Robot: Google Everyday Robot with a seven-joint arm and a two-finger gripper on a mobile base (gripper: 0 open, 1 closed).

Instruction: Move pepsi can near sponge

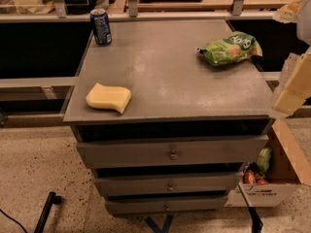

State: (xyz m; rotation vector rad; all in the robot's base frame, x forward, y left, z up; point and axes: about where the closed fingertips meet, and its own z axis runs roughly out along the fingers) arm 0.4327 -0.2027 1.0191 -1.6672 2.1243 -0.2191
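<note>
The pale yellow wavy-edged foam sponge (109, 97) lay at the near left of the grey table (175, 81), and the pale, blurred claw (293, 84) hung at the right edge of the frame, open or closed I could not tell. The dark blue cylindrical pepsi can (101, 26) stood upright at the upper left, well apart from the claw across the whole table; so long a reach might tip the slim can off its far corner.
</note>
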